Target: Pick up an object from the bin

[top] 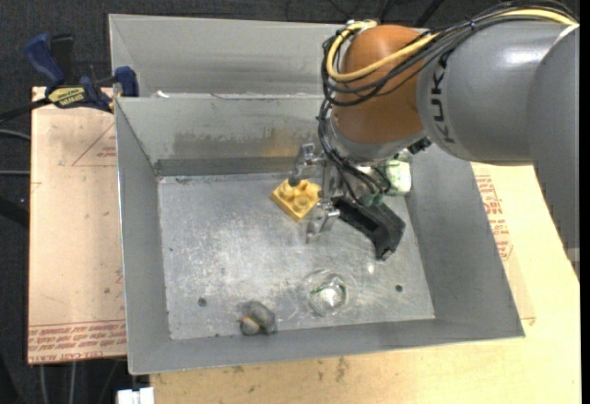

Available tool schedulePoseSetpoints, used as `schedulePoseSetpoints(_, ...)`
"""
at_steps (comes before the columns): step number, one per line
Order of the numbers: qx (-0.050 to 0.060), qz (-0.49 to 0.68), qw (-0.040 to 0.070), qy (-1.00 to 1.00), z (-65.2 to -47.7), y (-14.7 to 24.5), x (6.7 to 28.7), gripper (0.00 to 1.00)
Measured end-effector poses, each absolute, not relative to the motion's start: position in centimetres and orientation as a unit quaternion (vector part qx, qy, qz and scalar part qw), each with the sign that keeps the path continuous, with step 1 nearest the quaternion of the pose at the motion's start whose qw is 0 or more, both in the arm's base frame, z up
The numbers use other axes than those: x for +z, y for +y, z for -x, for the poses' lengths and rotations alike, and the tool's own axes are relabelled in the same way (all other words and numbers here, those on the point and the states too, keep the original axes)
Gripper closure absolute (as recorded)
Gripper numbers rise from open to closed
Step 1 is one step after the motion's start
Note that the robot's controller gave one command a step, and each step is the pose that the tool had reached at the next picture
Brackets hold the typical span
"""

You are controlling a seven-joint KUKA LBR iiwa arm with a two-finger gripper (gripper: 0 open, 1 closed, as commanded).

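I am watching the arm point(502, 84) reaching in from 3 o'clock, with its orange wrist cover point(378, 89) hanging over the upper middle of the grey bin point(207, 245). The pincer point(309, 199) is sitting low, just above the bin's centre toward 12 o'clock. It is standing open: I am seeing one finger point(298, 173) at the 12 o'clock side of a small yellow block point(297, 200) and the other at the block's 5 o'clock side. The block with studs on top is lying between them on the bin floor. I am noting the upper finger as touching or nearly touching the block's top edge; I cannot tell whether the lower one is in contact, and I am not recording a grip. At 3 o'clock of the block, a black elongated piece point(373, 225) is lying slantwise just beside the pincer; I cannot tell if it is loose or part of the tool. A small green and white thing point(397, 176) is showing under the wrist at 2 o'clock. A clear crumpled thing point(324, 293) is lying at the bin's 6 o'clock, and a small grey-brown lump point(256, 319) at 7 o'clock near the front wall, both well apart from the pincer.
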State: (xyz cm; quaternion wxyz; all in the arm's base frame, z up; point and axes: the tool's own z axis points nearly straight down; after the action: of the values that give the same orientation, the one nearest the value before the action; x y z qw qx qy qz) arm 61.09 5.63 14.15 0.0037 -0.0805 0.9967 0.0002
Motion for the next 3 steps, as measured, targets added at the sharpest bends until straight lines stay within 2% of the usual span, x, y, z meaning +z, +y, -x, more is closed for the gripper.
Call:
schedulePoseSetpoints(1, 0.009, 0.23, 0.031, 0.973, -65.2, 2.21, 9.88, 1.0)
schedulePoseSetpoints(3, 0.005, 0.229, 0.031, 0.973, -64.77, 2.36, 10.15, 1.0)
